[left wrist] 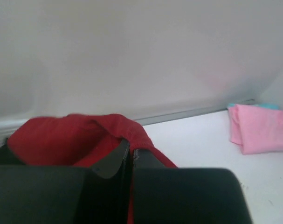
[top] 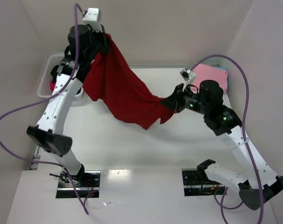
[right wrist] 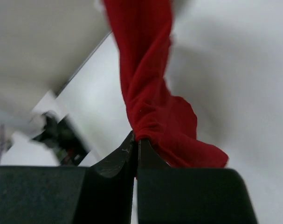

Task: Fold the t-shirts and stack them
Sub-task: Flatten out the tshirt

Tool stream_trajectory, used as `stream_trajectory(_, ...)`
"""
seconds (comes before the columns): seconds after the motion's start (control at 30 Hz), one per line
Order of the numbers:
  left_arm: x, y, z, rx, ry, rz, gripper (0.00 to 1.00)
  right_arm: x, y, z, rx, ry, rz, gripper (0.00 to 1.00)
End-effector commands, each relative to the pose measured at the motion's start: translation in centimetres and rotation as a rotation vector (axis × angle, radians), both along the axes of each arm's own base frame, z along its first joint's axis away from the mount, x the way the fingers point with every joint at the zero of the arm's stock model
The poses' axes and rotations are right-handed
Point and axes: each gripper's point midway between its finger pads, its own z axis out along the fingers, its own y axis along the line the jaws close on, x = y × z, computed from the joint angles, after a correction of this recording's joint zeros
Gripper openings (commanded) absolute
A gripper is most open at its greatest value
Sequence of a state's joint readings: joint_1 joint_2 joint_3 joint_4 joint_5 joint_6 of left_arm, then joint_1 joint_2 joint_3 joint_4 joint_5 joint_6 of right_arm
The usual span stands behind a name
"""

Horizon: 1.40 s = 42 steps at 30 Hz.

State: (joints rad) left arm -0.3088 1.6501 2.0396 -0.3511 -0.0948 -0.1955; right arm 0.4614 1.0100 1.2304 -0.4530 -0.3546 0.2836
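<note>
From above: strung in mid-air between the two arms, red shirt (top: 125, 95), sagging toward the table (top: 132, 154); hard to tell whether touching it at the lowest fold. Pinched high at upper left by left gripper (top: 103, 38), fingers closed on one edge. Pinched lower at centre right by right gripper (top: 171, 103), likewise closed on a bunched corner. Lifted and spread this way, judging by the task, to open the cloth and find its shape before laying it flat for folding. Already folded square and parked at upper right: pink shirt (top: 207, 74), stacked on a light blue cloth and kept well apart from the working space. Half hidden behind the left arm at upper left, white basket (top: 44, 81) with something magenta inside. From the left wrist: fingers pressed together with no gap, red cloth heaped over and behind them, pink shirt on the table at right of frame. From the right wrist: fingers shut tight on a twisted rope of red cloth running to the top of frame, a loose flap hanging just right of the tips. Judged from that twist: uneven grips, likely calling for a flat lay-down before any fold.
</note>
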Motion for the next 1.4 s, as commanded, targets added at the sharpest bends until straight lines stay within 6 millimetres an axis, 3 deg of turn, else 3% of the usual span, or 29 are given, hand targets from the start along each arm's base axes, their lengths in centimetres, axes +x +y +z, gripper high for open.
stream_trajectory(0.0,0.7,-6.0,1.5,-0.058,-0.015,-0.262,0.00,-8.4,2.2,1.7,0.122,0.067,0.352,0.00)
stream_trajectory(0.07,1.2,-9.0,1.1,-0.025,-0.003,-0.357,0.00,-9.4,2.8,-0.1,0.117,0.149,0.414,0.03)
stream_trajectory(0.13,2.6,-10.8,-2.6,-0.006,0.105,-0.396,0.00,-8.9,2.6,-1.3,0.095,0.172,0.378,0.30)
stream_trajectory(0.2,2.7,-11.6,-2.6,-0.004,0.112,-0.408,0.00,-8.5,1.7,-1.8,0.064,0.158,0.316,0.48)
stream_trajectory(0.23,2.4,-12.2,-2.6,-0.003,0.113,-0.420,0.00,-7.2,0.6,-1.5,0.048,0.117,0.204,0.73)
stream_trajectory(0.3,2.1,-12.7,-2.6,0.022,0.101,-0.441,0.00,-5.6,-1.4,-0.9,0.013,0.051,0.051,1.00)
stream_trajectory(0.37,1.5,-13.1,-2.6,0.045,0.098,-0.461,0.00,-3.9,-2.3,0.1,0.015,-0.002,-0.047,1.00)
stream_trajectory(0.5,0.5,-13.1,-2.8,0.081,0.096,-0.503,0.01,-0.6,-2.3,0.9,0.001,-0.019,-0.137,1.00)
stream_trajectory(0.57,0.6,-13.6,-5.0,0.111,0.144,-0.516,0.01,1.0,-2.8,0.7,-0.027,-0.035,-0.194,1.00)
stream_trajectory(0.67,-0.3,-13.8,-6.5,0.122,0.198,-0.528,0.00,3.9,-4.1,1.0,-0.037,-0.102,-0.327,1.00)
stream_trajectory(0.73,-1.0,-13.6,-5.6,0.109,0.185,-0.526,0.00,5.7,-5.0,-0.9,-0.083,-0.096,-0.409,1.00)
stream_trajectory(0.77,-2.4,-13.7,-4.6,0.105,0.170,-0.547,0.00,7.1,-4.1,-2.1,-0.091,-0.084,-0.400,1.00)
stream_trajectory(0.83,-3.2,-13.6,-3.1,0.089,0.139,-0.558,0.00,8.0,-2.6,-3.3,-0.068,-0.081,-0.353,1.00)
stream_trajectory(0.9,-4.2,-13.6,-1.5,0.073,0.108,-0.582,0.00,9.1,-1.7,-3.4,-0.034,-0.098,-0.348,1.00)
stream_trajectory(0.97,-5.6,-13.3,-0.1,0.059,0.091,-0.602,0.00,10.2,-1.9,-4.4,-0.026,-0.092,-0.378,1.00)
stream_trajectory(1.03,-7.4,-13.0,0.9,0.055,0.079,-0.631,0.00,12.6,-3.2,-4.4,0.006,-0.104,-0.396,1.00)
stream_trajectory(1.1,-8.9,-12.3,1.1,0.046,0.089,-0.631,0.00,13.9,-3.5,-5.7,0.010,-0.078,-0.387,1.00)
stream_trajectory(1.13,-9.0,-11.8,0.8,0.050,0.100,-0.602,0.00,14.8,-4.5,-5.4,0.021,-0.093,-0.406,1.00)
stream_trajectory(1.17,-9.4,-11.6,0.1,0.044,0.124,-0.601,0.00,14.7,-4.3,-5.4,0.023,-0.093,-0.393,1.00)
stream_trajectory(1.2,-10.3,-10.7,1.4,0.040,0.081,-0.573,0.00,15.3,-5.2,-4.4,0.054,-0.123,-0.398,1.00)
stream_trajectory(1.27,-11.1,-10.0,0.4,0.030,0.091,-0.549,0.00,15.8,-6.0,-3.6,0.081,-0.155,-0.357,1.00)
stream_trajectory(1.37,-12.0,-10.2,-1.0,-0.001,0.133,-0.573,0.00,15.1,-4.8,-3.2,0.119,-0.176,-0.196,1.00)
